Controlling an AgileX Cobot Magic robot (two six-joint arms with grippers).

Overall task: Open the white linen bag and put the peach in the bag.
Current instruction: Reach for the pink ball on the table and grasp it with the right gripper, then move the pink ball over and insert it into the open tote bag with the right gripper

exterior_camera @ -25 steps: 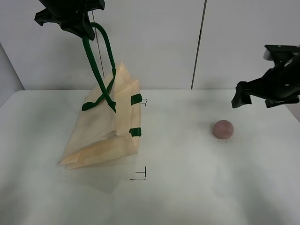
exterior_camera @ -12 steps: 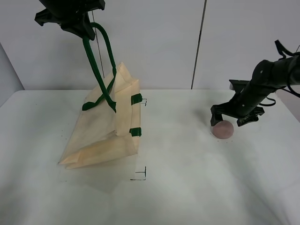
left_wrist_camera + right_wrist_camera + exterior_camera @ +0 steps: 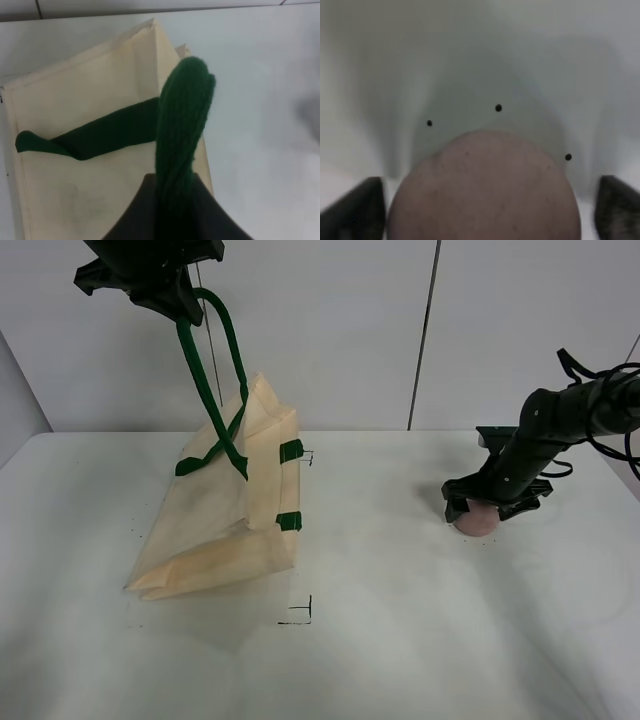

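Observation:
The white linen bag (image 3: 225, 520) hangs tilted at the left of the table, its bottom resting on the surface. My left gripper (image 3: 165, 285) is shut on one dark green strap handle (image 3: 205, 370) high above it; the strap (image 3: 180, 130) and the bag (image 3: 90, 175) also show in the left wrist view. The second strap lies across the cloth. The peach (image 3: 477, 519) sits on the table at the right. My right gripper (image 3: 490, 502) is open and low over it, one finger on each side. In the right wrist view the peach (image 3: 485, 190) fills the space between the fingertips (image 3: 355, 210).
The white table (image 3: 400, 620) has small black corner marks (image 3: 300, 615) near the bag and black dots (image 3: 498, 107) beside the peach. A pale wall stands behind the table.
My right gripper has come down from above the table at the far right and now straddles the peach. The left gripper and the bag have not moved.

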